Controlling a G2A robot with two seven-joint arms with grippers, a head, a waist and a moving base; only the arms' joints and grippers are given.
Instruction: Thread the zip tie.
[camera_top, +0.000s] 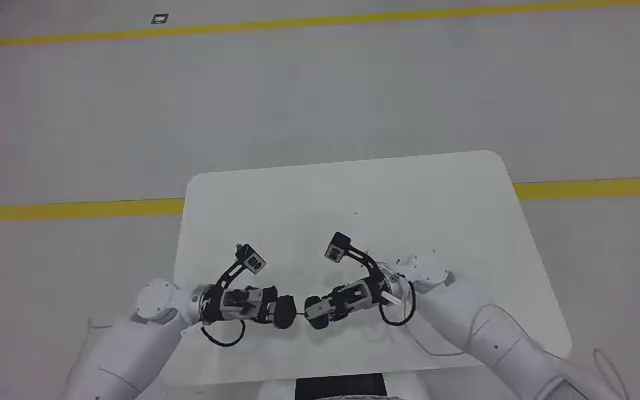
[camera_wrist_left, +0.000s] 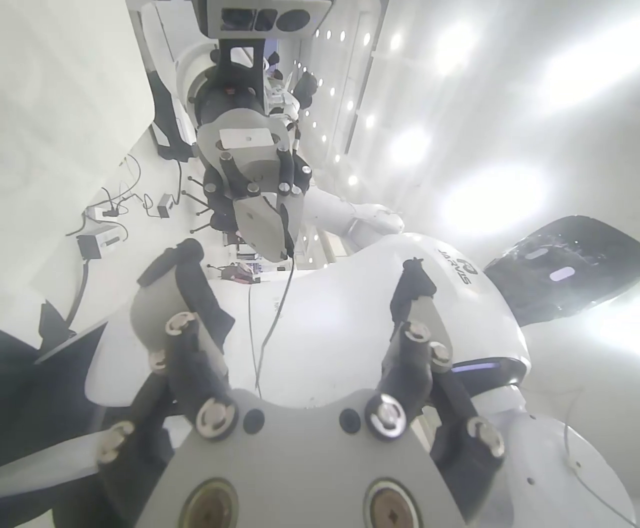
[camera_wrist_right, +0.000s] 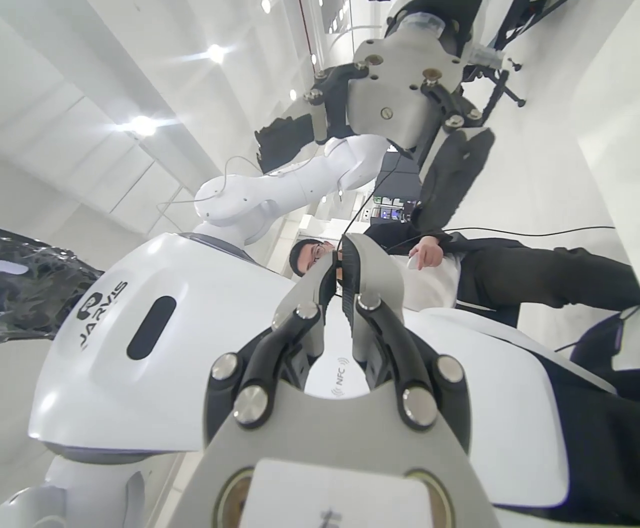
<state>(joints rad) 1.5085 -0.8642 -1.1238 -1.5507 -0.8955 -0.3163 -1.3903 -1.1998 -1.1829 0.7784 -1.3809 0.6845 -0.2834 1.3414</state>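
Two grippers are facing each other tip to tip above the near edge of the white table (camera_top: 440, 200). The right gripper (camera_wrist_right: 341, 262) is pinching one end of the thin black zip tie (camera_wrist_left: 281, 304), which is stretching toward the left gripper (camera_wrist_left: 295, 272). That gripper is standing wide open, its fingers (camera_wrist_left: 187, 285) spreading to either side of the strap.

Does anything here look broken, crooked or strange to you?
Nothing spilled or broken. Only the thin black zip tie looks askew: pinched in the shut right gripper, it bows through the air, its free end loose between the fingers of the open left gripper.
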